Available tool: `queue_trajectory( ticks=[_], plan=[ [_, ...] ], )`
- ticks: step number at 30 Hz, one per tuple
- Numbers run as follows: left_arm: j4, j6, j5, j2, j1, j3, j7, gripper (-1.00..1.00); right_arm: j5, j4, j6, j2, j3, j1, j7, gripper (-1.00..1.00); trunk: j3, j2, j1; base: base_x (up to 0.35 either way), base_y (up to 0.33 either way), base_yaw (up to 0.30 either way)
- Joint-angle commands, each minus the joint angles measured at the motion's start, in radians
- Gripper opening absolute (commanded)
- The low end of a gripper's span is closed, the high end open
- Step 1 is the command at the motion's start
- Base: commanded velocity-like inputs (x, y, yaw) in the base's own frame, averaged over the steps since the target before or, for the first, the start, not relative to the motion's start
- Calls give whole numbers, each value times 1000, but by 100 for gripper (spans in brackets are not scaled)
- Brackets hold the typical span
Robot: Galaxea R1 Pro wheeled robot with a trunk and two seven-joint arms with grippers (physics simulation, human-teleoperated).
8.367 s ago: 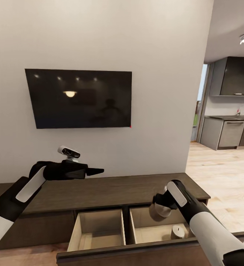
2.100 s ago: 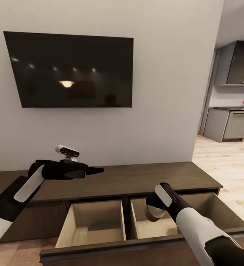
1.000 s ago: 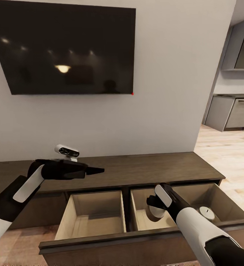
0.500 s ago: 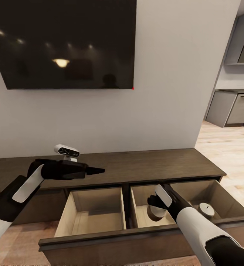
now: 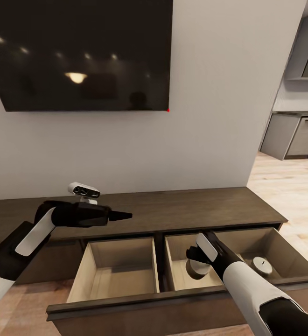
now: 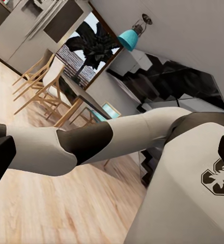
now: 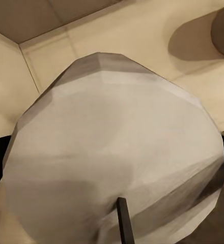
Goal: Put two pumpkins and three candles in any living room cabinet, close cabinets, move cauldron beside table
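Two arms at cabinet (image 5: 182,210), drawer pulled out for loading. Left gripper (image 5: 121,215) parked clear above cabinet top, carrying nothing; jaw gap impossible to judge. Right gripper (image 5: 197,266) lowered into right compartment, clamped on candle (image 7: 117,152), floor just below, apparently for release. Second candle (image 5: 262,265) already stands nearby, same compartment.

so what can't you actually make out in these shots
- Right end effector, head view: its own wrist and the candle it carries hide the fingers, so the grip itself is unseen.
- Candle, right wrist view: too close, its edges cut off.
- Cabinet, head view: left end behind the left arm; drawer front cut off.
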Motion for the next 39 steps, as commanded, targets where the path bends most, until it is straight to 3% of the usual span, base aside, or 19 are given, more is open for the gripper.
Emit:
queue_trajectory(
  ticks=[1,19,27,39],
  plan=[
    [0,6,4,1,-1,-2,-1,100,-11,-1,1,-1,6,-1,-10,-100,-1,0,0,235,0,0],
    [0,6,4,1,-1,-2,-1,100,-11,39,1,0,6,-12,-10,-100,-1,0,0,55,0,0],
    [0,6,4,2,-1,-2,-1,100,-11,54,1,0,6,-20,-9,-100,-32,-2,4,0,0,0],
    [2,6,4,0,-1,-2,-1,100,-12,44,-3,-1,5,-19,-9,-100,-40,-3,5,0,0,0]
  ],
)
